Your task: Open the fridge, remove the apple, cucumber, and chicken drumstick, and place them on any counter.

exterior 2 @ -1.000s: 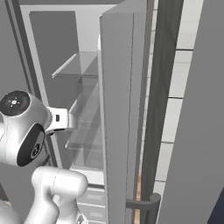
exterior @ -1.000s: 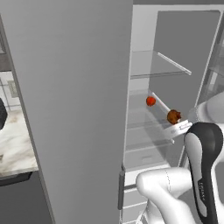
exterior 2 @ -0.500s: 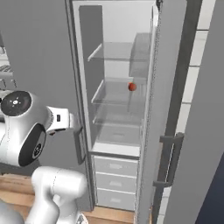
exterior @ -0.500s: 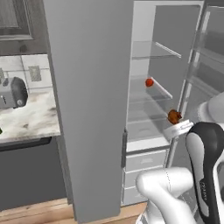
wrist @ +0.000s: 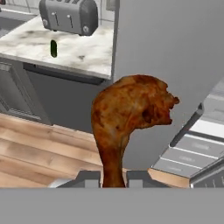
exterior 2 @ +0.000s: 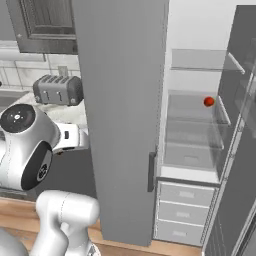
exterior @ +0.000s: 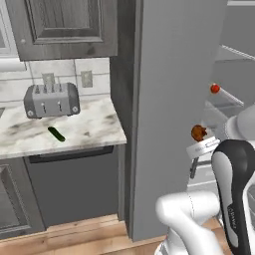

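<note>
Base swung left: counter [exterior: 89,130] appeared | fingers [wrist: 111,179] clamp chicken drumstick [wrist: 131,113]

The drumstick [wrist: 131,113] hides its thin end between the gripper [wrist: 114,178] tips — the grey band cuts them off. The fridge [exterior: 174,99] door hides part of the shelves from the left base view — its top runs off the edge.
</note>
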Controlling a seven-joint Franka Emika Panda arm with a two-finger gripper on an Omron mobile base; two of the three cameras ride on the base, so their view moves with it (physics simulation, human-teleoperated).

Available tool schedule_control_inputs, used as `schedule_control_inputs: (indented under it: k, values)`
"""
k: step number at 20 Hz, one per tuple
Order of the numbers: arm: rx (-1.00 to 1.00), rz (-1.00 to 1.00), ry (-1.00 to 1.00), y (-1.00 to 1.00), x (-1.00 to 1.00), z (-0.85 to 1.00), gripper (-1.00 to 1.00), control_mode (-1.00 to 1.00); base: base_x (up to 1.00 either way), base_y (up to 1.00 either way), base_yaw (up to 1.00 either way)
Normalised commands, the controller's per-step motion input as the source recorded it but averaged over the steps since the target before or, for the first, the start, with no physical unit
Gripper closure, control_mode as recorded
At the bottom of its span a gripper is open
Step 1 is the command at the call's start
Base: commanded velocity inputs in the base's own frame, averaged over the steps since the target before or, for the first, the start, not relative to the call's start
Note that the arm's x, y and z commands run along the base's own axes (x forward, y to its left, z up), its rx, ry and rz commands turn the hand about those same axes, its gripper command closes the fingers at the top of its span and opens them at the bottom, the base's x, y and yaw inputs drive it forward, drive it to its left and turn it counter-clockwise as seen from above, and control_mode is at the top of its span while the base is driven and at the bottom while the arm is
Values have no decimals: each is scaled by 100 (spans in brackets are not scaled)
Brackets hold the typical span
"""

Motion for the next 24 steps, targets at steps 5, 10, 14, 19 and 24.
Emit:
schedule_control_inputs:
  k: [5, 10, 14, 19, 24]
  values:
    - [0, 0, 0, 0, 0, 0, 100, 100, 0, 97, 1]
    - [0, 0, 0, 0, 0, 0, 100, 100, 0, 82, 0]
    - [0, 0, 0, 0, 0, 0, 100, 100, 24, 56, 0]
    - [0, 0, 0, 0, 0, 0, 100, 100, 63, 29, 0]
    - [0, 0, 0, 0, 0, 0, 100, 100, 70, 29, 0]
